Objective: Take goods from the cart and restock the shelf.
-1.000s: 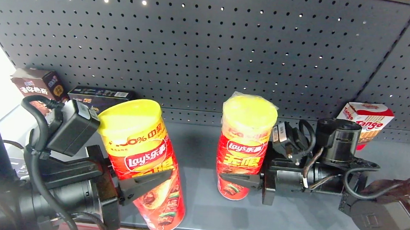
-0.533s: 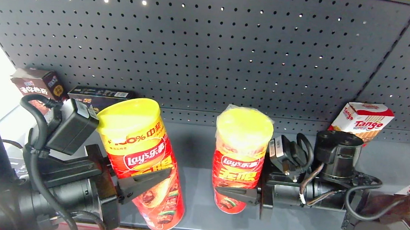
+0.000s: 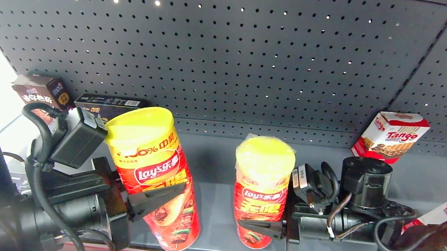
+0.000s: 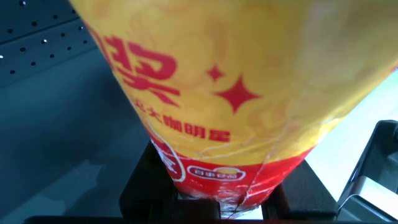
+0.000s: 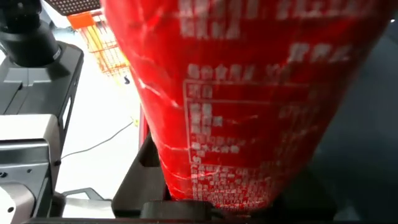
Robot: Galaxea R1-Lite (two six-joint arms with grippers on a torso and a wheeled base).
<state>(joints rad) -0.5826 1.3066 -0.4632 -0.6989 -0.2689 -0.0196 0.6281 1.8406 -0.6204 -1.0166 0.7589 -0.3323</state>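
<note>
The left chip can (image 3: 155, 176) leans with its yellow lid tipped toward the left, its base low at the front lip of the shelf (image 3: 220, 169). The left gripper (image 3: 166, 197) is clamped across its lower body. Behind it, against the pegboard (image 3: 228, 62), stand a brown box (image 3: 41, 89) and a dark box (image 3: 107, 104).

Toward the middle, the right chip can (image 3: 262, 184) stands nearly upright near the shelf's front. The right gripper (image 3: 257, 224) is closed on its lower part from the right side. From here it is hard to tell whether either base actually touches the shelf board.

Farther right, a red-and-white wafer box (image 3: 394, 135) sits at the back, and a second wafer box (image 3: 446, 211) lies at the edge, well apart from both cans.

The step in hand looks like setting the cans down. To do it well, the left can should be brought upright before it is let go, since a tall, light tube released on a lean will likely topple or roll. Both bases should sit flat and well behind the front lip. The fingers should then open fully and draw straight back, so they do not drag a can along.
</note>
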